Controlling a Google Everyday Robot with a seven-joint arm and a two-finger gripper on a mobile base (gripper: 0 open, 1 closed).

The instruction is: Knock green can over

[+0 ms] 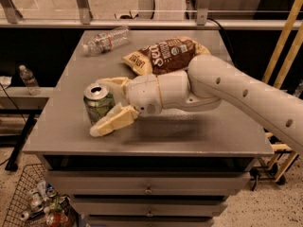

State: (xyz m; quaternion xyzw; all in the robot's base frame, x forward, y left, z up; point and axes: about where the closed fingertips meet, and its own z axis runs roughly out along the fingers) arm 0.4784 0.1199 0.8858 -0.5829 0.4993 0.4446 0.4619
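Observation:
The green can (pixel 97 104) stands upright near the front left of the grey table (pixel 199 131), its silver top with pull-tab facing up. My gripper (pixel 103 105) is open, with the can between its two cream fingers. One finger (pixel 112 121) lies at the can's near side and the other (pixel 113 82) at its far side. The near finger looks to touch the can's lower right side. My white arm reaches in from the right.
A brown and cream chip bag (pixel 163 55) lies behind my arm. A clear water bottle (pixel 105 40) lies on its side at the back left. A wire basket of cans (pixel 40 202) sits on the floor at the lower left. A small bottle (pixel 28 78) stands on a shelf to the left.

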